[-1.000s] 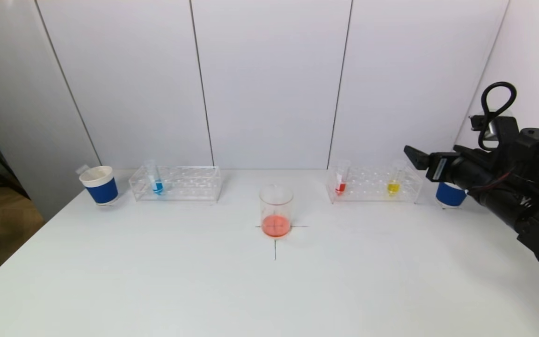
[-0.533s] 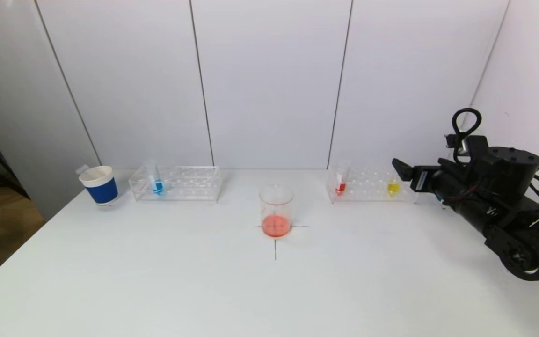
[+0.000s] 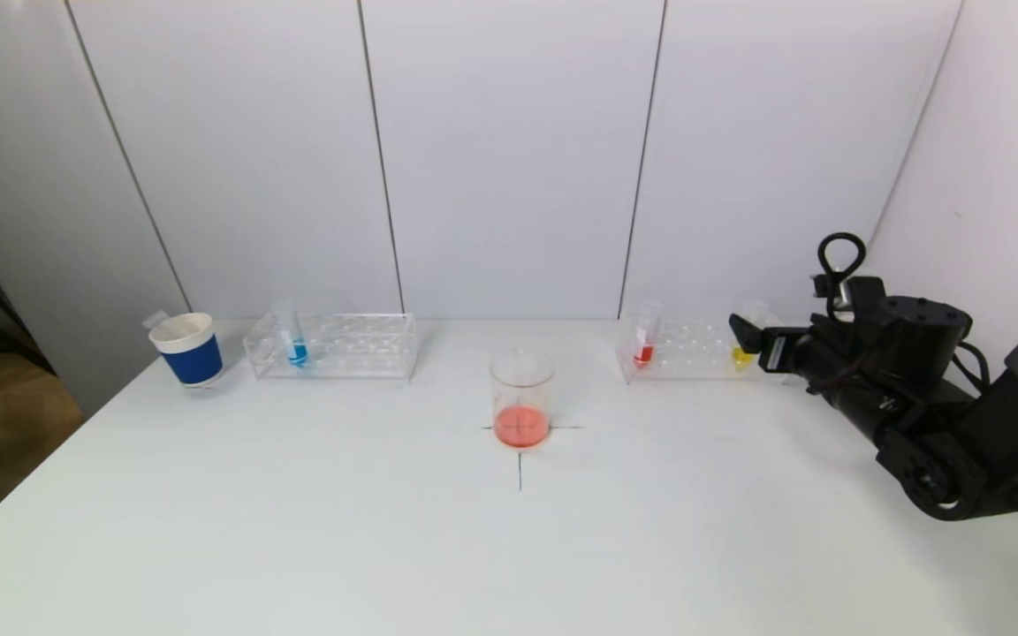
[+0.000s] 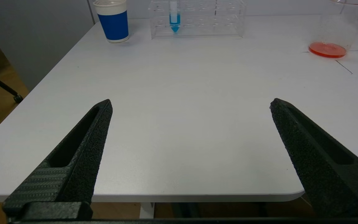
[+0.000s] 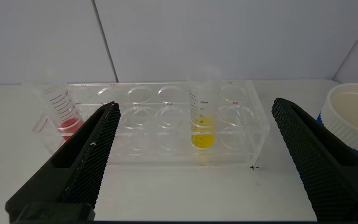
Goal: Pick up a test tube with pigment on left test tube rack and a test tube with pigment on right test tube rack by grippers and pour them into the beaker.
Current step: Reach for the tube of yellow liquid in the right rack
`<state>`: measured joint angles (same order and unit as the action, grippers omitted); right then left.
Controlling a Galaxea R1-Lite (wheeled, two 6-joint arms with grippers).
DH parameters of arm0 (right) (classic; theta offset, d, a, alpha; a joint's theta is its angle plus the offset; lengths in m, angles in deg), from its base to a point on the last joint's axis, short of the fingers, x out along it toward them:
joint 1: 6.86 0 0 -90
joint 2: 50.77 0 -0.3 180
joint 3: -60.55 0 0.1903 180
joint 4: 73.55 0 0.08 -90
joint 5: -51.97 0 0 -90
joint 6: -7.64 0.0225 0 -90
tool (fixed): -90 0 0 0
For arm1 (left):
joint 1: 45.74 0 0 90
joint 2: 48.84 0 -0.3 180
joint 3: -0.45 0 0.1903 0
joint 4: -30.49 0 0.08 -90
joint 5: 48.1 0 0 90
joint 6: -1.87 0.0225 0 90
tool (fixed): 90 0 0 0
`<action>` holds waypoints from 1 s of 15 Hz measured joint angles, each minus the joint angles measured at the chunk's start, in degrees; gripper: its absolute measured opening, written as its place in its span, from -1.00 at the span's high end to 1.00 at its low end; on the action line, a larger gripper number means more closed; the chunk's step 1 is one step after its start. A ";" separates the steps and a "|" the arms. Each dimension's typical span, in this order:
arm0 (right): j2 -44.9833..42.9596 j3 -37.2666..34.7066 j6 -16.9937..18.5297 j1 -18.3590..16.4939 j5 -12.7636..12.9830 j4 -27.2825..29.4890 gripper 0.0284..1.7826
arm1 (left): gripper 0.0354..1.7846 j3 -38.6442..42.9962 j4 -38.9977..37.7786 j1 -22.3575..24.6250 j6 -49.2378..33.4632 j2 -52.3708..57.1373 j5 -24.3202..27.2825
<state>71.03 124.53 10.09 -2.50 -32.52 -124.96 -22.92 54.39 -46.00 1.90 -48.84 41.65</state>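
right gripper [image 5: 194, 105] spread wide, empty, lined up on the yellow tube [image 5: 202, 124] at mid-frame in the right rack [image 5: 253, 124]. left gripper [image 4: 191, 104] gapes too, parked well above the table. risk: a finger clips the rack or the neighbouring red tube [image 5: 62, 115].

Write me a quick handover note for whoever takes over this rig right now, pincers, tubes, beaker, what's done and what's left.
Right pincer: open, empty, facing the right rack, lined up on the yellow tube; not yet around it.
Left pincer: open, empty, parked well above the table's near edge.
Left rack: blue tube standing in it.
Right rack: red tube at its left end, leaning; yellow tube upright.
Beaker: centre of the table on the cross mark, already holding some orange-red liquid.
Done: nothing gripped at present.
Left: grasp one tube from each rack, pour both into the beaker.
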 joint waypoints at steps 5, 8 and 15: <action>3.44 3.23 -0.28 -0.72 -0.02 0.13 -0.99 | -0.99 0.00 0.00 0.00 -0.02 -0.02 -0.02; 5.58 5.27 -0.34 -0.83 -0.02 0.13 -0.99 | -0.99 0.00 0.00 0.00 -0.02 -0.02 -0.02; 8.55 7.56 -0.34 -0.78 -0.09 0.17 -0.99 | -0.99 0.00 0.00 0.00 -0.02 -0.02 0.00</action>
<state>79.58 132.09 9.75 -3.28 -32.61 -124.79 -22.92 54.39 -46.00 1.87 -48.86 41.65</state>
